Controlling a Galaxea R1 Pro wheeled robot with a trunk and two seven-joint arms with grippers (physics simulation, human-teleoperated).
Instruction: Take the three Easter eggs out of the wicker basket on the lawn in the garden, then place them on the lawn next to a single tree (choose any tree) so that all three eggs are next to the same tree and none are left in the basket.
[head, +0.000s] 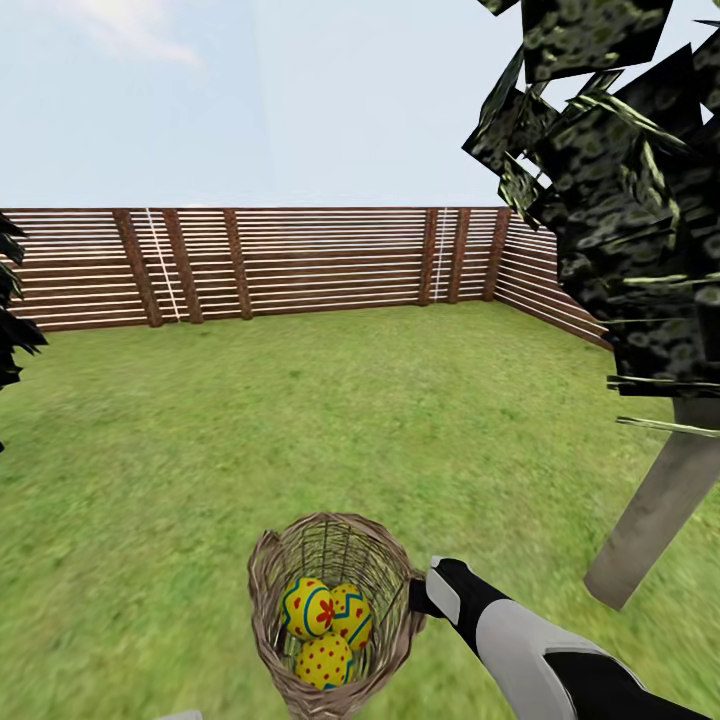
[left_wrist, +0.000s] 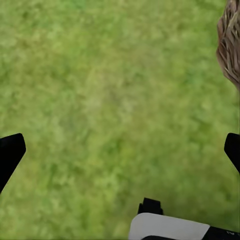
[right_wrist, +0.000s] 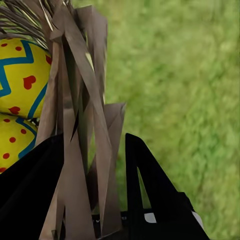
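Right gripper at the rim of the wicker basket, three eggs inside.

In the head view, the wicker basket (head: 335, 610) is above the lawn (head: 300, 420) and holds the three Easter eggs (head: 325, 625), which touch each other. The right gripper (head: 425, 590) is at the basket's right rim. The tree (head: 660, 500) with the pale trunk stands near, to the right, before the fence (head: 250, 265). In the left wrist view, the left gripper (left_wrist: 120, 150) is wide open over bare grass and holds nothing; the basket edge (left_wrist: 231, 45) is at one corner. In the right wrist view, the two dark fingers (right_wrist: 145, 185) of the right gripper stand on either side of the basket wall (right_wrist: 80, 150), one inside and one outside. I cannot tell if they press it. Two eggs (right_wrist: 20, 75) lie just behind the wall.
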